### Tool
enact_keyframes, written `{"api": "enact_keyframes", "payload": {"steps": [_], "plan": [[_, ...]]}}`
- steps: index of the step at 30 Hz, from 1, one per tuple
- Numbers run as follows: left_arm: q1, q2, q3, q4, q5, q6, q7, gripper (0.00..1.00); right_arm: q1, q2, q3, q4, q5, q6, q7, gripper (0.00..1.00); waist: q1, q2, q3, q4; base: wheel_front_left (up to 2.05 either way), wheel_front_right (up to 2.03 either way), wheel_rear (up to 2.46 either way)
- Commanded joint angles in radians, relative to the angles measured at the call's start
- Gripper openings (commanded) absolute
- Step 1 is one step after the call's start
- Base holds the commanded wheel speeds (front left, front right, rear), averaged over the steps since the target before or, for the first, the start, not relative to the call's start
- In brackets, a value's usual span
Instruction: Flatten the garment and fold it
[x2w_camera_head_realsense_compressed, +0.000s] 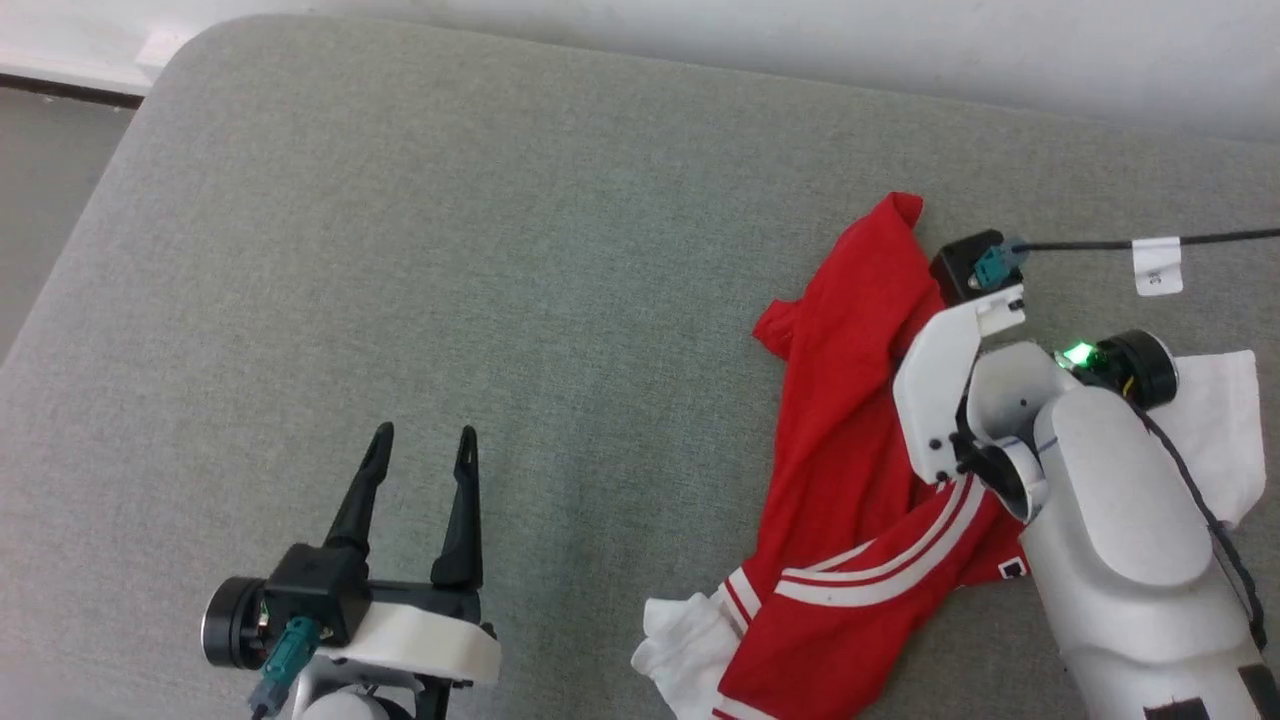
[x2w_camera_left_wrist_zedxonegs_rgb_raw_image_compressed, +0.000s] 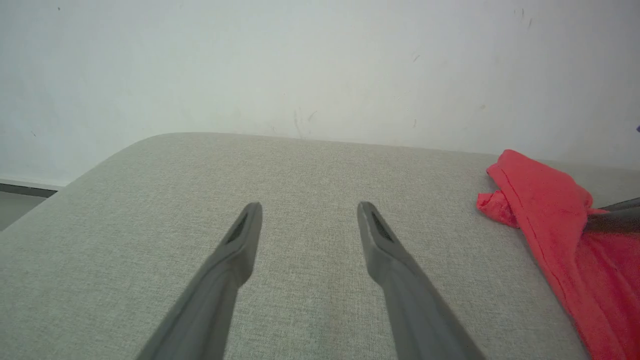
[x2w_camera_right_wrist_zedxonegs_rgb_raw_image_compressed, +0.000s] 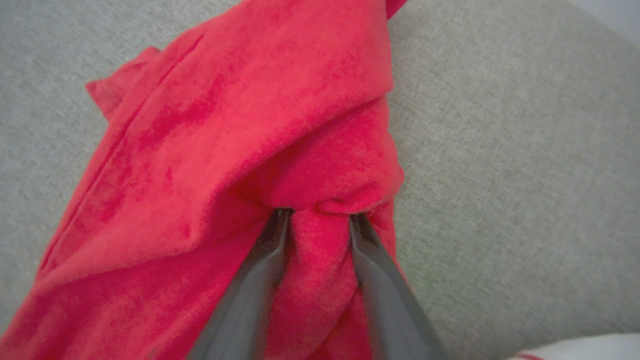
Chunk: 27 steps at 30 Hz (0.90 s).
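The garment (x2w_camera_head_realsense_compressed: 850, 420) lies crumpled on the right of a grey cushion (x2w_camera_head_realsense_compressed: 500, 250), red with white sleeves and red-and-white stripe trim (x2w_camera_head_realsense_compressed: 880, 575). In the right wrist view, my right gripper (x2w_camera_right_wrist_zedxonegs_rgb_raw_image_compressed: 320, 215) points down into the garment (x2w_camera_right_wrist_zedxonegs_rgb_raw_image_compressed: 240, 125), its two fingers closing on a raised ridge of red cloth, with their tips buried under a fold. My left gripper (x2w_camera_head_realsense_compressed: 423, 435) hovers open over bare cushion at the lower left, well apart from the cloth. The left wrist view shows my left gripper (x2w_camera_left_wrist_zedxonegs_rgb_raw_image_compressed: 310, 207) holding nothing, with the garment (x2w_camera_left_wrist_zedxonegs_rgb_raw_image_compressed: 550, 210) at its right.
The cushion's rounded far edge (x2w_camera_head_realsense_compressed: 300, 40) meets a white wall (x2w_camera_head_realsense_compressed: 900, 40). Floor (x2w_camera_head_realsense_compressed: 40, 200) shows past its left side. A black cable with a white tag (x2w_camera_head_realsense_compressed: 1158, 265) runs from my right wrist (x2w_camera_head_realsense_compressed: 945, 390) off to the right.
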Motion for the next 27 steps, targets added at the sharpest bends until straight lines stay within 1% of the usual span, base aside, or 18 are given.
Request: {"api": "enact_keyframes", "payload": {"steps": [1, 7, 10, 13, 17, 22, 23, 24, 25, 27], "plan": [[-0.021, -0.005, 0.0, 0.003, -0.008, -0.004, -0.005, 1.0, -0.01, 0.006, 0.003, 0.019, -0.004, -0.001, -0.005, 0.0, -0.0001, 0.0, 0.004, 0.003, 0.0, 0.0, 0.0], [-0.016, -0.01, -0.004, -0.012, 0.004, 0.005, -0.005, 1.0, -0.129, 0.01, 0.03, -0.006, 0.02, -0.001, -0.054, 0.0, -0.0001, 0.0, 0.006, -0.015, 0.0, 0.0, 0.0], [-0.026, -0.013, -0.01, -0.014, 0.0, -0.002, -0.005, 1.0, -0.219, -0.012, 0.035, -0.028, 0.01, -0.001, -0.065, 0.0, -0.0001, 0.0, 0.018, -0.012, 0.0, 0.0, 0.0], [-0.046, -0.017, -0.021, -0.014, -0.002, -0.01, -0.005, 1.0, -0.313, -0.03, 0.028, -0.036, -0.02, -0.001, -0.077, 0.0, -0.0001, 0.0, 0.04, 0.006, 0.0, 0.0, 0.0], [-0.071, -0.024, -0.042, 0.001, -0.009, -0.021, -0.005, 1.0, -0.386, -0.033, -0.005, 0.014, -0.067, -0.001, -0.06, 0.0, -0.0001, 0.0, 0.077, 0.047, 0.0, 0.0, 0.0], [-0.107, -0.032, -0.082, 0.016, -0.013, -0.028, -0.005, 1.0, -0.407, -0.035, -0.085, 0.12, -0.167, -0.001, -0.059, 0.0, -0.0001, 0.0, 0.123, 0.11, 0.0, 0.0, 0.0], [-0.113, -0.034, -0.088, 0.019, -0.016, -0.028, -0.005, 1.0, -0.406, -0.032, -0.108, 0.141, -0.186, -0.001, -0.06, 0.11, -0.0001, 0.0, 0.127, 0.119, 0.0, 0.0, 0.0], [-0.118, -0.035, -0.094, 0.023, -0.019, -0.028, -0.005, 1.0, -0.403, -0.029, -0.129, 0.16, -0.207, -0.001, -0.062, 0.5, -0.0001, 0.0, 0.13, 0.126, 0.0, 0.0, 0.0], [-0.122, -0.035, -0.098, 0.026, -0.021, -0.027, -0.005, 1.0, -0.402, -0.024, -0.146, 0.176, -0.225, -0.001, -0.067, 1.0, -0.0001, 0.0, 0.132, 0.131, 0.0, 0.0, 0.0], [-0.126, -0.037, -0.107, 0.032, -0.024, -0.024, -0.005, 1.0, -0.405, -0.014, -0.171, 0.202, -0.249, -0.001, -0.088, 1.0, -0.0001, 0.0, 0.131, 0.136, 0.0, 0.0, 0.0]]}}
